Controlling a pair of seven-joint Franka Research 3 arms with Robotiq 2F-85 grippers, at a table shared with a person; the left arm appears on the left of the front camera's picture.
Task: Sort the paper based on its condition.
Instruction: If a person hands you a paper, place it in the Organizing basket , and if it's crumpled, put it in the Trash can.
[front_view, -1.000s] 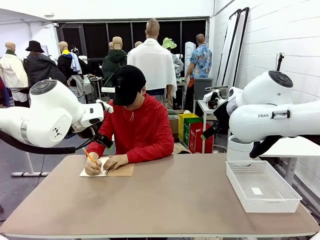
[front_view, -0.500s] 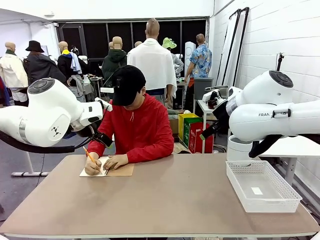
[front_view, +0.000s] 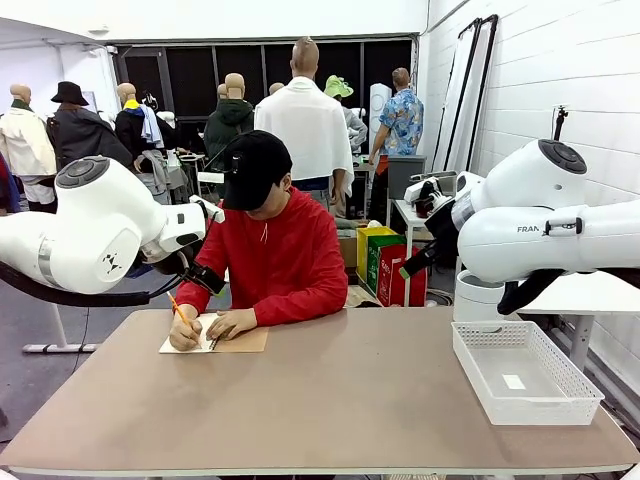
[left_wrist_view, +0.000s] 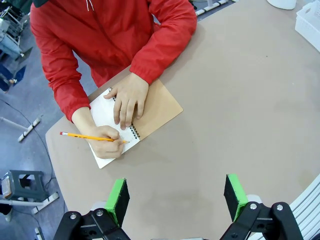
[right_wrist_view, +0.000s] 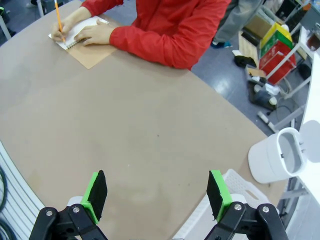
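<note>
No loose paper is in view. At the far left of the table a person in a red top writes with an orange pencil (front_view: 176, 308) (left_wrist_view: 85, 136) on the white page of a brown-covered spiral notebook (front_view: 240, 341) (left_wrist_view: 157, 107) (right_wrist_view: 90, 55). One hand rests flat on the page. My left gripper (left_wrist_view: 176, 196) hangs open high above the table, on the near side of the notebook, with nothing between its green pads. My right gripper (right_wrist_view: 156, 192) is also open and holds nothing, high over the table's right half.
A white mesh basket (front_view: 470, 360) (right_wrist_view: 235, 182) stands at the table's right edge with a small white label inside. A white cylindrical bin (front_view: 478, 300) (right_wrist_view: 275, 157) stands on the table beyond it. Both arms' white bodies rise at the table's sides.
</note>
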